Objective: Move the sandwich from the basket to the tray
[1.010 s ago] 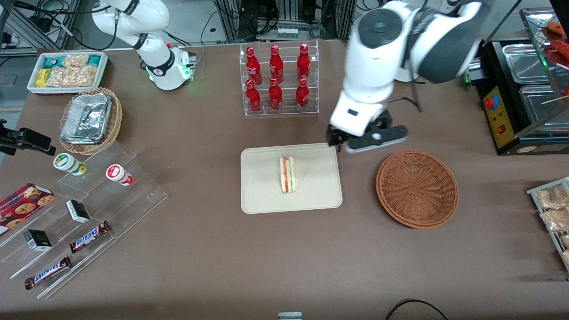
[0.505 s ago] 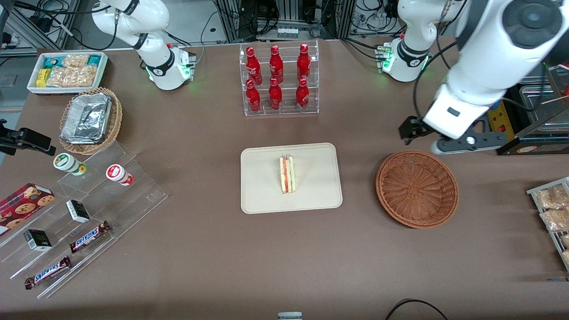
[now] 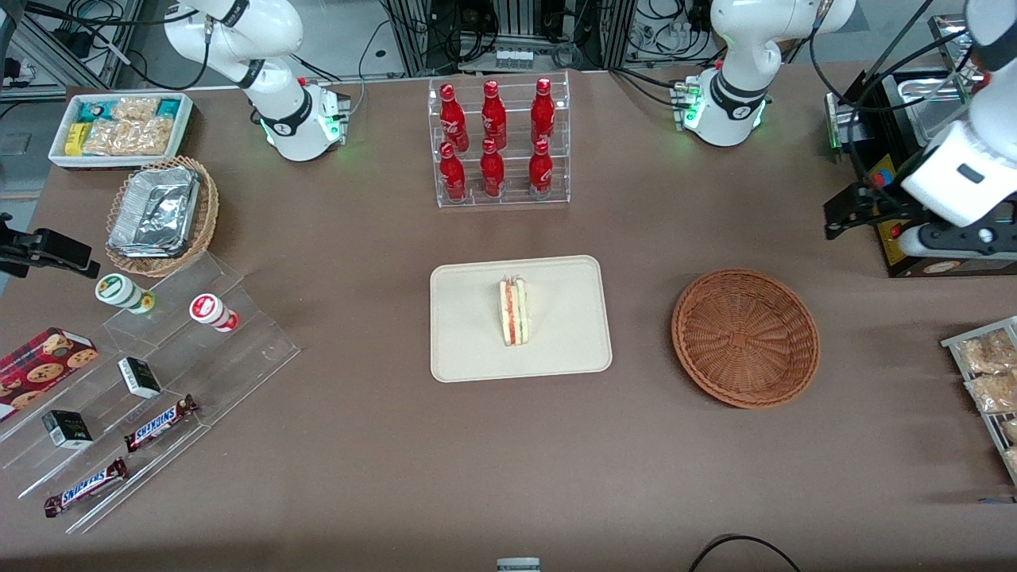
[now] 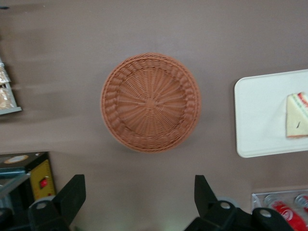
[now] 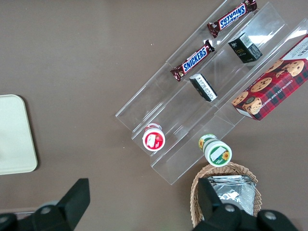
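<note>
"SNICKERS" in blue capitals on a white band, printed on two brown candy bars [image 3: 156, 423] [image 3: 85, 487] low in the front view, on the clear stepped display stand [image 3: 238, 349] at the parked arm's end of the table. Same word readable on both bars in the right wrist view, high in the frame. White script on the red bottles [image 3: 493, 167], small print on the cookie box [image 5: 272, 86] and on the two round lids: too small to read.

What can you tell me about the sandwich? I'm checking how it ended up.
The sandwich is a small triangular wedge of pale cream bread with red and green filling stripes along its cut edge. It stands on the middle of the tray, stripes up, and only the tray touches it. The basket beside it holds nothing. The open end effector hangs toward the working arm's end of the table.
</note>
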Motion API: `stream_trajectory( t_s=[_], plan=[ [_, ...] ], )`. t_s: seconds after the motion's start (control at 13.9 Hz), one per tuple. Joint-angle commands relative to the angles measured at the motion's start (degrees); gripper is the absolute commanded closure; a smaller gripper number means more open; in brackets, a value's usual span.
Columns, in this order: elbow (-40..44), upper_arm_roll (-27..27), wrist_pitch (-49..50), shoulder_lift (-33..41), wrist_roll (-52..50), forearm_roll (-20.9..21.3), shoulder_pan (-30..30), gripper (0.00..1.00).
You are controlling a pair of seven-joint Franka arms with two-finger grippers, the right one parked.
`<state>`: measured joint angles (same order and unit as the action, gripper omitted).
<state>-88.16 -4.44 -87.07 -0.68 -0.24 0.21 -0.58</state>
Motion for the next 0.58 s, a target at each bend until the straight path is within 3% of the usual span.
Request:
stream_trajectory(
  t_s=[0.0, 0.51],
  plan=[
    [-2.10, 1.80, -0.29, 2.18, 2.35, -0.74, -1.01, 0.00],
    [-0.08, 1.54, -0.12, 0.77, 2.44, -0.04, -0.30, 0.00]
  ],
)
